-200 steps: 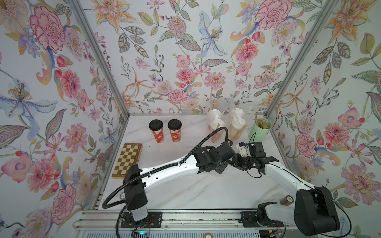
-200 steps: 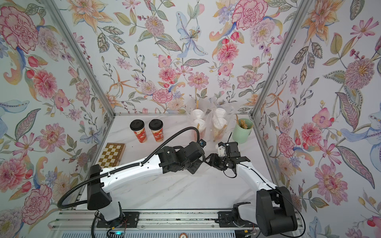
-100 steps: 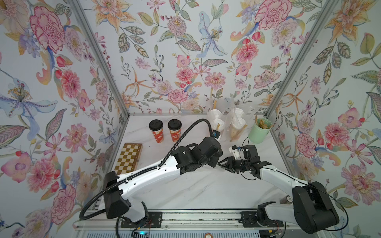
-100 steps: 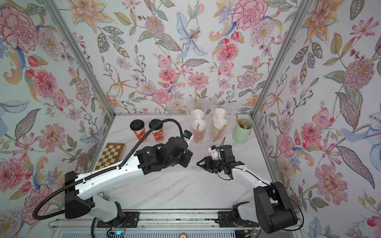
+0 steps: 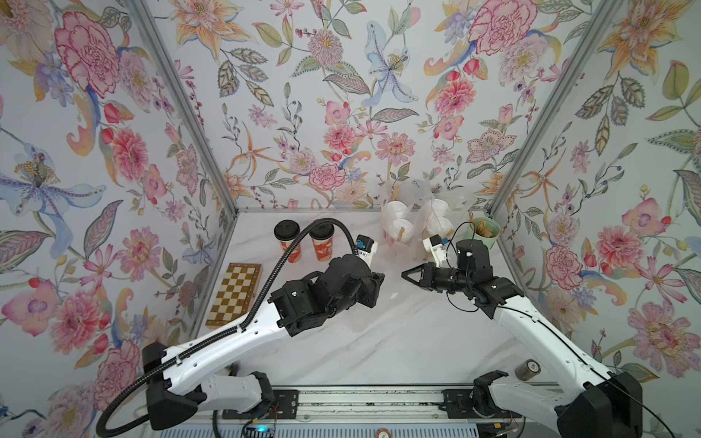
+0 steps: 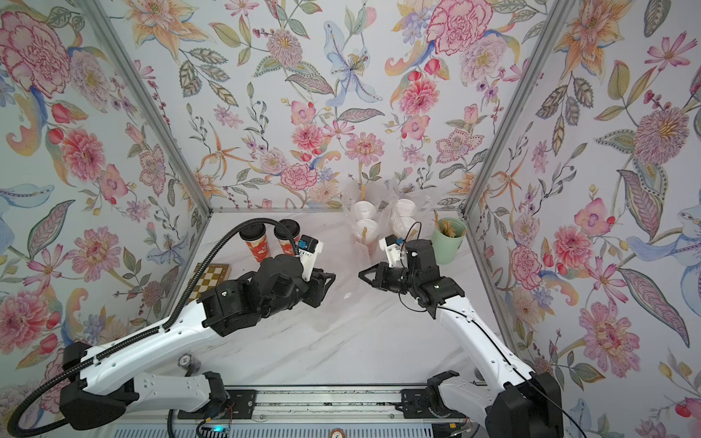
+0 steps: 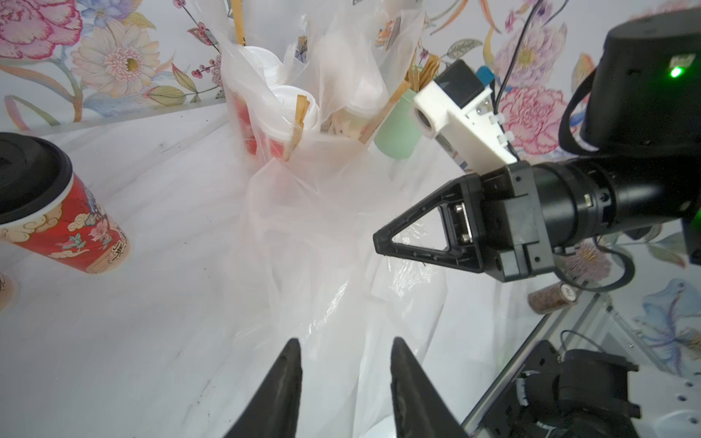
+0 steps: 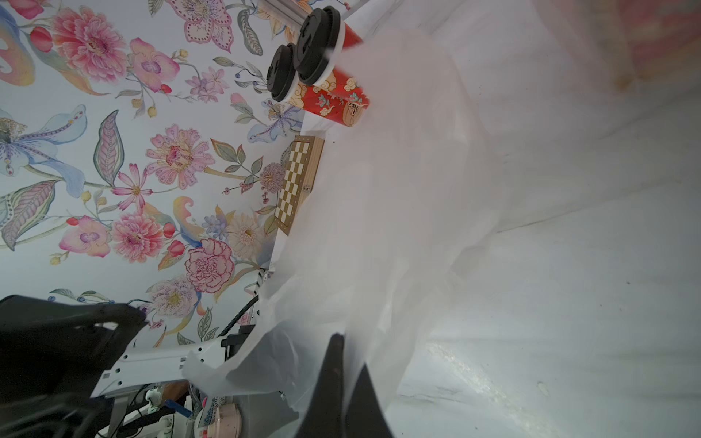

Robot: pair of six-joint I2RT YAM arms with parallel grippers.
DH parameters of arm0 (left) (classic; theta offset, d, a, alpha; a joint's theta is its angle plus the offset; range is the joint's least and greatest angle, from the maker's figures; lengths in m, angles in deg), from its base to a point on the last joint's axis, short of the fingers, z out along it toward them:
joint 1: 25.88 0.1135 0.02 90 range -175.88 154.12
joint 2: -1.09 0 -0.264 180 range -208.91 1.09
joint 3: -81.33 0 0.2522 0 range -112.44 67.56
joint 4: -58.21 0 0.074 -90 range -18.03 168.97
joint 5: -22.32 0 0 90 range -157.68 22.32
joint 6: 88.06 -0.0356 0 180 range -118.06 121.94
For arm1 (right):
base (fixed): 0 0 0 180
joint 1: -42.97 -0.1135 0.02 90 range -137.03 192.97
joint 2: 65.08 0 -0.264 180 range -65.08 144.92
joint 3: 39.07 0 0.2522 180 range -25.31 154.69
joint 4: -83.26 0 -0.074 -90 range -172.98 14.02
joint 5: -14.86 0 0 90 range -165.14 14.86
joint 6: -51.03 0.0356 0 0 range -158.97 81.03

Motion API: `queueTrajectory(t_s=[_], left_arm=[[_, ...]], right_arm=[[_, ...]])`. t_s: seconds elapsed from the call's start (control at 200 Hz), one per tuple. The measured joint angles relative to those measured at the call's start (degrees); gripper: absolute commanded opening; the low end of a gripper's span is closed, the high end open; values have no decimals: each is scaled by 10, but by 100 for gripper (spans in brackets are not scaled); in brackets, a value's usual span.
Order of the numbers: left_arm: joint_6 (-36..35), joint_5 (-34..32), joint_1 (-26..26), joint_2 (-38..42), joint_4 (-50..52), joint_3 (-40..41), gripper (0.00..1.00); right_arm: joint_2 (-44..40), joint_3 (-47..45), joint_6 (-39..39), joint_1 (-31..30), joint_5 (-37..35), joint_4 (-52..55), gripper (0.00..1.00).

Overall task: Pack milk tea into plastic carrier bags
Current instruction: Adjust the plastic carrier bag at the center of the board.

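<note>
Opening empty carrier bag (image 7: 322,235), mid-table: right gripper (image 7: 378,242) is pinching its film; left gripper (image 7: 345,341) is hanging part-open beside it. Next: seizing opposite rim, spreading for black-lidded cups (image 5: 287,231), far left.

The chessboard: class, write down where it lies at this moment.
In both top views the chessboard lies flat at the left edge of the table, nearer the robot than the two black-lidded cups.

Nothing is reading clearly. A red black-lidded cup (image 7: 64,227) is showing a dark calligraphic mark on a cream patch near its base, too blurred to make out. At four o'clock on the table (image 5: 379,341), a small brown jar (image 5: 527,369) is carrying an illegible lid label.
</note>
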Motion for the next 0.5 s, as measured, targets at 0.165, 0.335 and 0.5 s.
queueTrajectory(t_s=[0.165,0.335,0.5], left_arm=[[10,-3,16,48,-9,15,65],[1,9,35,48,-3,17,73],[-41,28,35,-21,46,-26,77]], right_arm=[[13,52,-30,-28,-6,65,0],[35,101,-64,-52,-15,123,0],[38,119,-84,-66,-21,157,0]])
